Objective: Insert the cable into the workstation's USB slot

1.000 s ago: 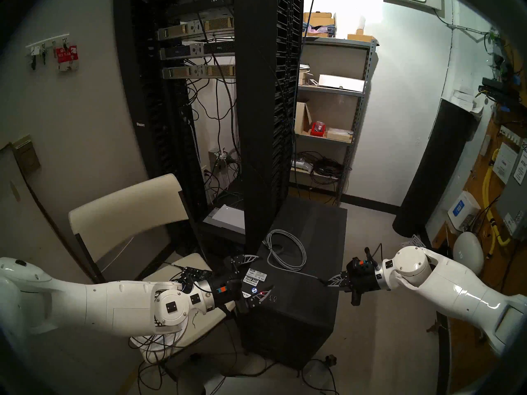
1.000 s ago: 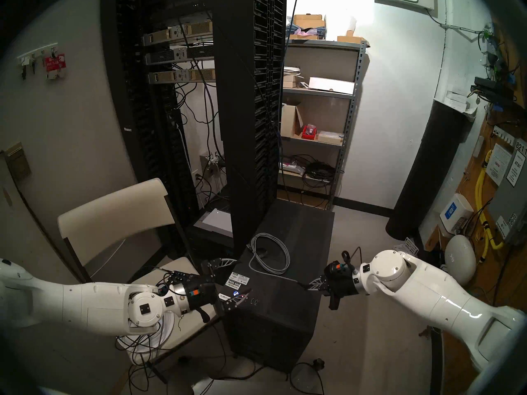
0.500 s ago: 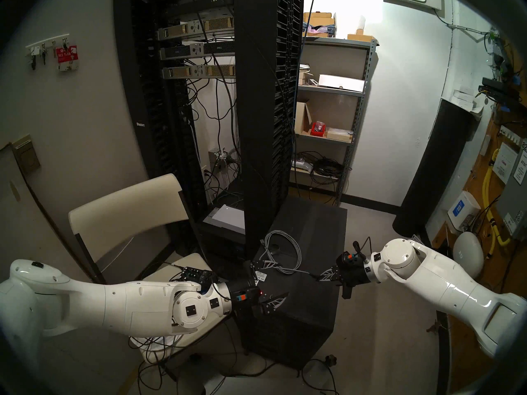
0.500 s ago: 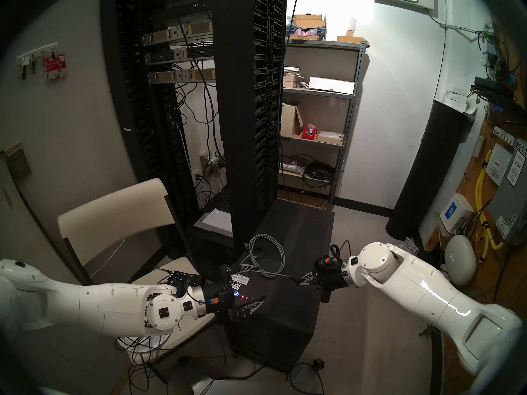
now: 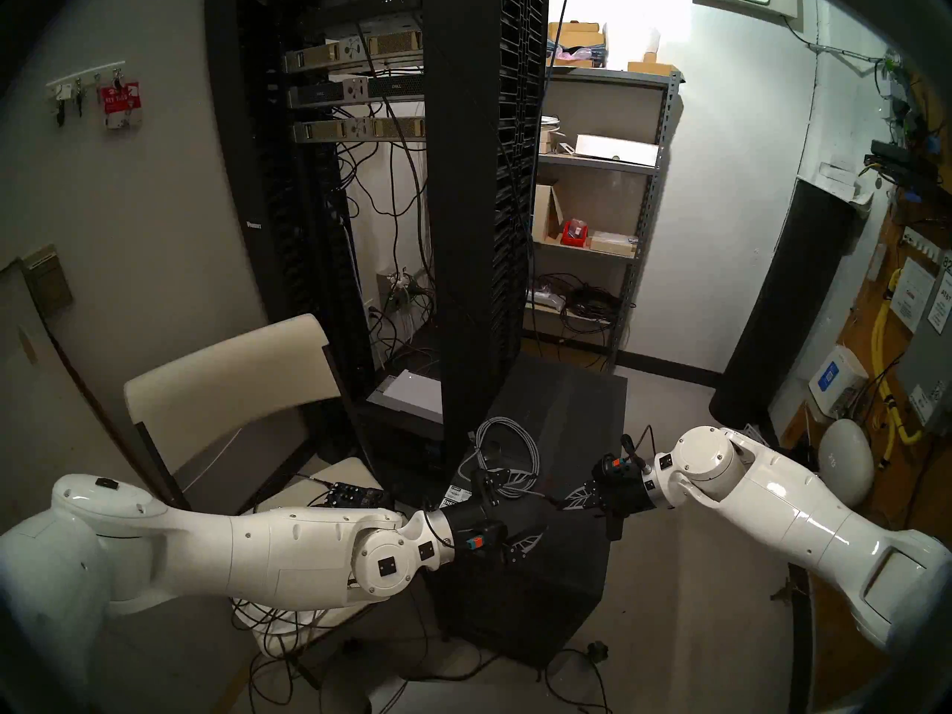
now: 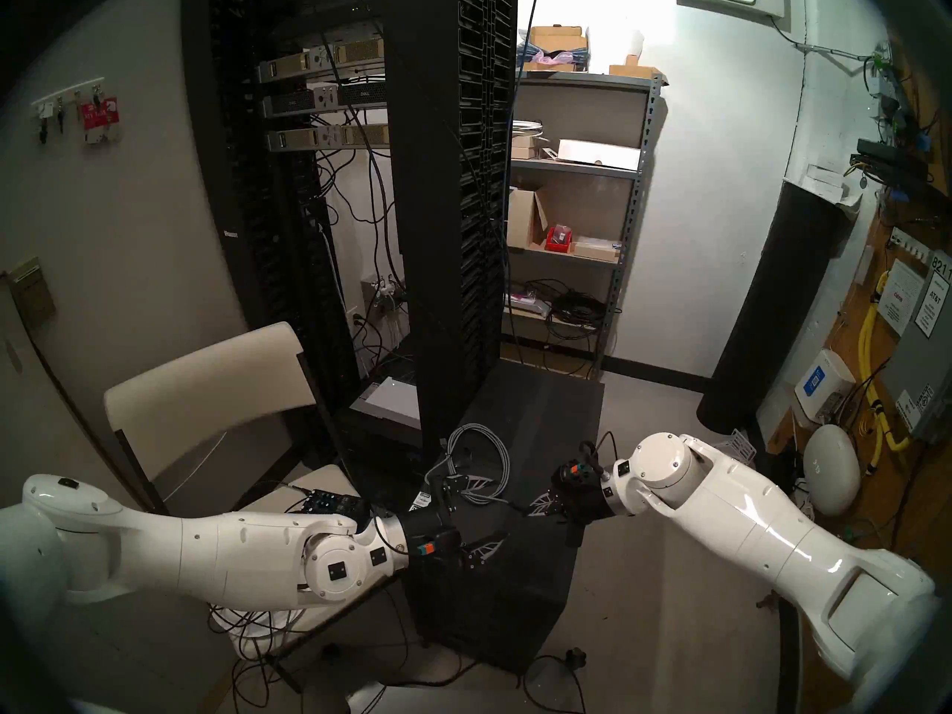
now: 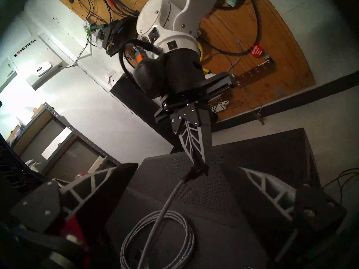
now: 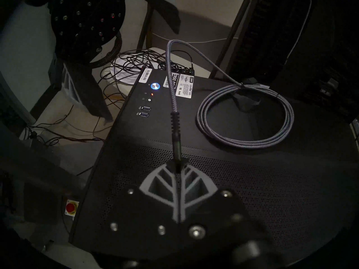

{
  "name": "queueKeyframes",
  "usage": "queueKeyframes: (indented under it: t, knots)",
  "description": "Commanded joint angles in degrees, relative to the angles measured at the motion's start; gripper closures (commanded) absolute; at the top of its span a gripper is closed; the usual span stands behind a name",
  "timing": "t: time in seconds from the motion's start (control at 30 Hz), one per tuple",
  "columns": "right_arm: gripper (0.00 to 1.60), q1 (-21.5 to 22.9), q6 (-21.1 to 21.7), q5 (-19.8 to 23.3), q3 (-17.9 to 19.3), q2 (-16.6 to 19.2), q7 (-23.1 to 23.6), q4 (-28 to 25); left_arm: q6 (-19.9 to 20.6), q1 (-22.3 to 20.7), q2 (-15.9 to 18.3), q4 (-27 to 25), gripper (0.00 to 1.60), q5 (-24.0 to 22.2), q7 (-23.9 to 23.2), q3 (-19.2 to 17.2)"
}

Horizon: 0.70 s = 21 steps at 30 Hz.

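Workstation [image 5: 561,568], the big black tower, is standing on the floor just right of the tall server rack [image 5: 479,208], and its mesh top is serving as the working surface. Along that top's near-left edge, in the right wrist view, the blue round light [image 8: 155,86], the red LED [image 8: 152,94] and two USB slots [image 8: 144,111] are showing, with white barcode stickers [image 8: 185,85] beside them at the left corner. Most of the grey braided cable [image 8: 248,119] is lying coiled toward the top's far-left corner, while one strand is rising in an arch and coming back down to the dark plug [image 8: 175,138]. The right gripper [image 8: 177,167] is pinching that plug between closed fingers, holding it above the middle of the top, apart from the slots. The left gripper [image 7: 182,187] is hovering over the near-left edge with its jaws spread wide, the raised strand passing between its fingers [image 7: 101,183] without touching them.
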Motion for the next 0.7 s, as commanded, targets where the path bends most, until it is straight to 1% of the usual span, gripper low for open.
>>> queueKeyframes:
  t: [0.0,0.13,0.17,0.2,0.27,0.3,0.33,0.4,0.43,0.5,0.53,0.63,0.67]
  knots:
    - [1.60,1.37,2.26,-1.24,0.13,0.14,-0.47,-2.42,2.79,-1.05,-3.94,2.23,0.06,4.72,2.48,-0.22]
    - [1.60,1.48,3.97,-2.42,0.11,0.18,-0.49,-3.19,4.12,-1.04,-4.32,3.10,0.12,7.02,3.75,-0.20]
    - [1.60,1.25,4.27,-2.47,0.37,0.15,-1.01,-3.30,4.93,-1.00,-4.37,3.16,0.23,7.55,4.17,-0.29]
    - [1.60,1.33,4.64,-2.71,0.36,0.15,-0.86,-3.33,5.06,-0.99,-4.40,3.26,0.29,7.68,4.20,-0.37]
    - [1.60,1.19,4.98,-2.95,0.61,0.31,-1.21,-3.63,5.43,-0.89,-4.51,3.66,0.33,8.48,4.87,-0.48]
    - [1.60,1.21,5.31,-3.13,0.65,0.41,-1.23,-3.82,5.46,-0.91,-4.53,3.83,0.38,8.62,4.91,-0.53]
    - [1.60,1.18,5.42,-3.19,0.75,0.47,-1.22,-3.95,5.56,-0.82,-4.57,3.98,0.54,8.89,5.30,-0.59]
    - [1.60,1.14,5.65,-3.33,0.86,0.56,-1.21,-4.14,6.07,-0.86,-4.58,4.09,0.65,8.96,5.23,-0.66]
    - [1.60,1.14,5.77,-3.34,0.95,0.65,-1.08,-4.36,6.02,-0.81,-4.66,4.30,0.63,9.16,5.43,-0.67]
    - [1.60,1.22,5.90,-3.44,0.97,0.76,-0.70,-4.60,6.07,-0.79,-4.83,4.71,0.46,9.46,5.57,-0.61]
    - [1.60,1.18,5.95,-3.48,1.03,0.78,-0.72,-4.70,6.21,-0.80,-4.91,4.85,0.41,9.66,5.58,-0.56]
    - [1.60,1.14,6.27,-3.73,1.00,0.76,-0.74,-5.20,6.75,-0.75,-5.44,5.69,0.44,10.39,5.64,-0.32]
    - [1.60,1.14,6.34,-3.78,0.98,0.76,-0.72,-5.27,6.83,-0.71,-5.60,5.95,0.42,10.40,5.56,-0.31]
